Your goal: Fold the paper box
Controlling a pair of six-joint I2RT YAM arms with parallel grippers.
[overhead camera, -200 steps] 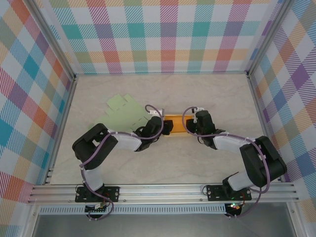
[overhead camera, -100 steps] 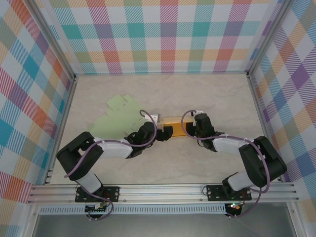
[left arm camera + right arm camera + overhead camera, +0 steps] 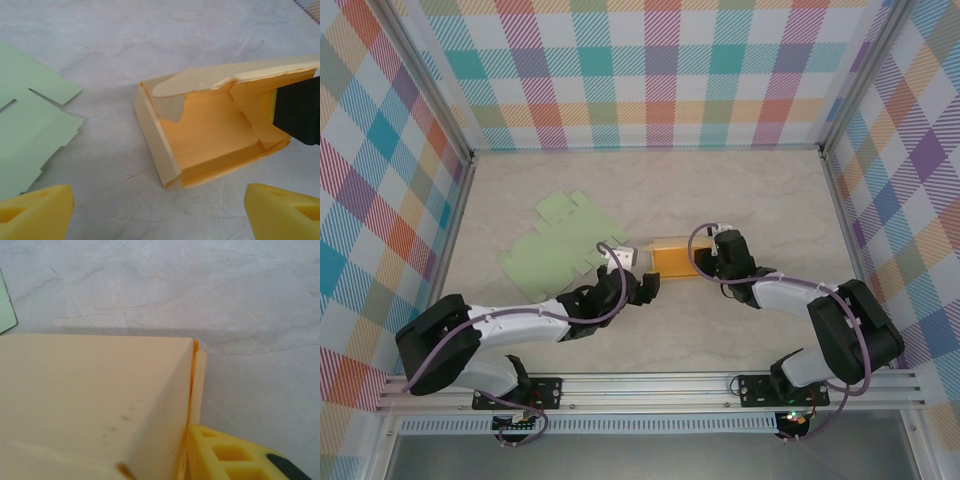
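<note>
Paper box [image 3: 672, 258] lies on its side about mid-surface [image 3: 750, 190], long axis running left–right, between the two wrists. Outside is pale, inside orange.

In the left wrist view its long side is open toward the camera. One flap [image 3: 200, 82] curls over the top of the opening. A narrow side flap [image 3: 156, 145] stands out at the left. The bottom panel is flat on the surface.

Left jaws released — yellow fingertips [image 3: 35, 212] sit wide apart at the bottom corners of the left wrist view with a bare gap between them. The box is just ahead of them, not touched. From above, the left arm [image 3: 520, 322] stretches low from its base toward the box's left end and stops just short.

Right jaws are at the box's right end. A black-and-yellow finger [image 3: 297, 115] overlaps the far end of the box in the left wrist view. The right wrist view shows a yellow finger [image 3: 225, 455] hard against the box's corner edge, beside the pale top panel [image 3: 90, 400]. Clamped on the wall or only touching — cannot tell.

Flat green die-cut sheet [image 3: 560, 250] lies left of the box, toward the left edge, near it but apart.
</note>
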